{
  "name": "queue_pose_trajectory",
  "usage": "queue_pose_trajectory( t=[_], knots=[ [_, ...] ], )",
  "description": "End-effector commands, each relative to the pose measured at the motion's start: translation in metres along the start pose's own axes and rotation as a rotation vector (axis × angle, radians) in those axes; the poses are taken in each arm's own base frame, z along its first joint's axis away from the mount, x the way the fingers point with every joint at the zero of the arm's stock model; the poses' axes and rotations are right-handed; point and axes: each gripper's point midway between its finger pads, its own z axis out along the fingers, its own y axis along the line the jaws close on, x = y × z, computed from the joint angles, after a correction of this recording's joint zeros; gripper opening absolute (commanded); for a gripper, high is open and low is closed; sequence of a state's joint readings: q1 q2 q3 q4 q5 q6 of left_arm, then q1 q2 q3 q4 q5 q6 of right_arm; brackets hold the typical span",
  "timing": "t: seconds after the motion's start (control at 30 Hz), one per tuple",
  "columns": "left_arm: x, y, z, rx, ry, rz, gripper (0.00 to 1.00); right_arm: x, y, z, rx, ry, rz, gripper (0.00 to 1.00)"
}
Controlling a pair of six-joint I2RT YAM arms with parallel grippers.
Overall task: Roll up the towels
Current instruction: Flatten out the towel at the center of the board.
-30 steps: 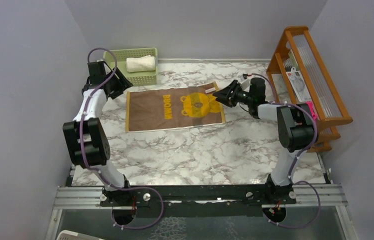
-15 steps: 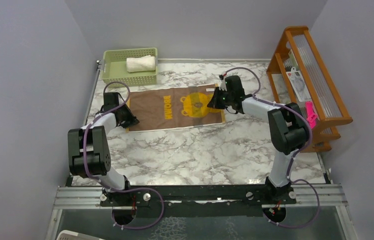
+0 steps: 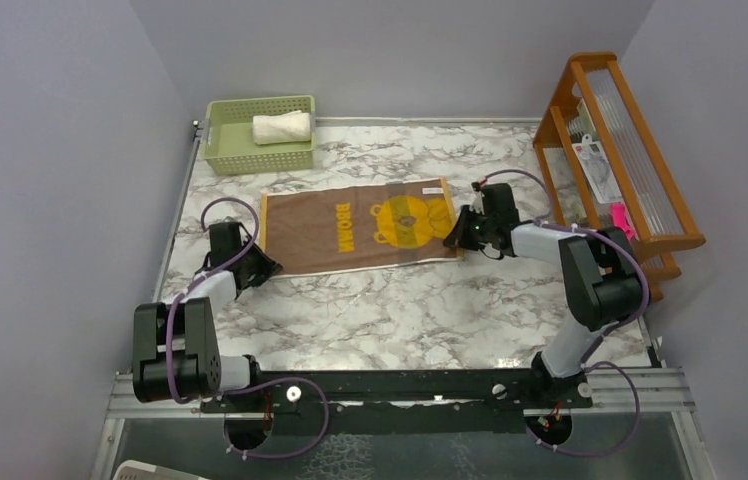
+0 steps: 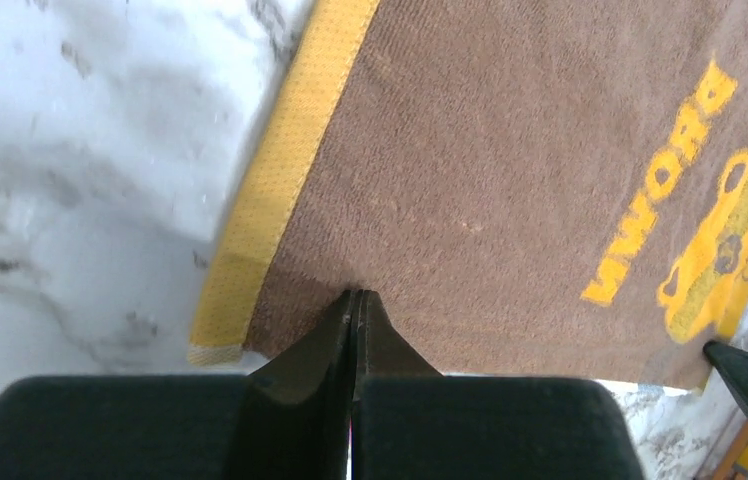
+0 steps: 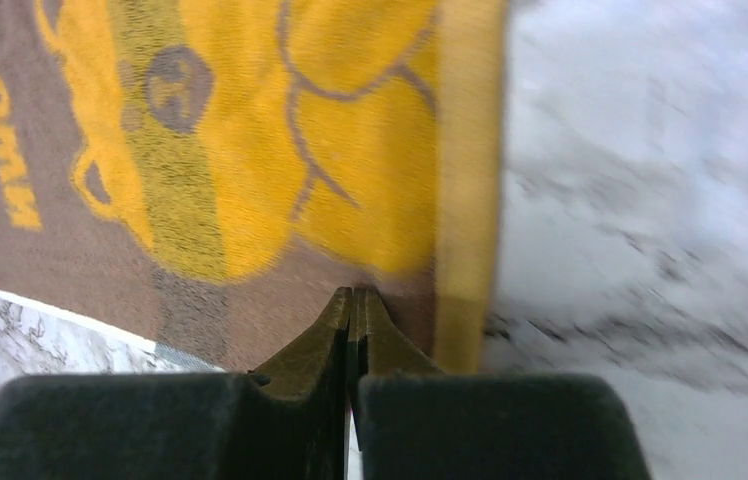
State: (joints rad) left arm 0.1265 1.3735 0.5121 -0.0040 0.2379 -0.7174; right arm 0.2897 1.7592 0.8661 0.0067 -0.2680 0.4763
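The brown towel with the yellow hems (image 3: 350,232) lies flat on the marble table, bear print towards the right. My left gripper (image 3: 268,266) is shut on its near left corner, with the fingertips meeting on the brown pile (image 4: 510,150) just inside the yellow hem. My right gripper (image 3: 453,237) is shut on the near right corner, beside the yellow border (image 5: 465,150). The cream-white towel (image 3: 281,127) sits rolled in the pale green basket (image 3: 225,152) at the back left.
A wooden rack (image 3: 615,150) holding a packet and a pink item stands along the right wall. Grey walls close in the left, back and right sides. Bare marble (image 3: 400,310) lies between the towel and the arm bases.
Both arms swung down onto the towel's near corners and both grippers went from open to shut. Since then the towel has slid a little nearer and rightwards with them.
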Motion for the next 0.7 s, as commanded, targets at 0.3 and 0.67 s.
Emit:
queue_pose_trajectory(
  t=[0.3, 0.67],
  knots=[
    [-0.093, -0.071, -0.021, 0.040, -0.041, 0.353, 0.44, -0.091, 0.018, -0.081, -0.013, -0.272, -0.134, 0.50],
    [-0.163, -0.083, 0.042, 0.048, -0.002, 0.433, 0.46, -0.174, 0.016, -0.010, 0.043, -0.226, -0.229, 0.56]
  ],
)
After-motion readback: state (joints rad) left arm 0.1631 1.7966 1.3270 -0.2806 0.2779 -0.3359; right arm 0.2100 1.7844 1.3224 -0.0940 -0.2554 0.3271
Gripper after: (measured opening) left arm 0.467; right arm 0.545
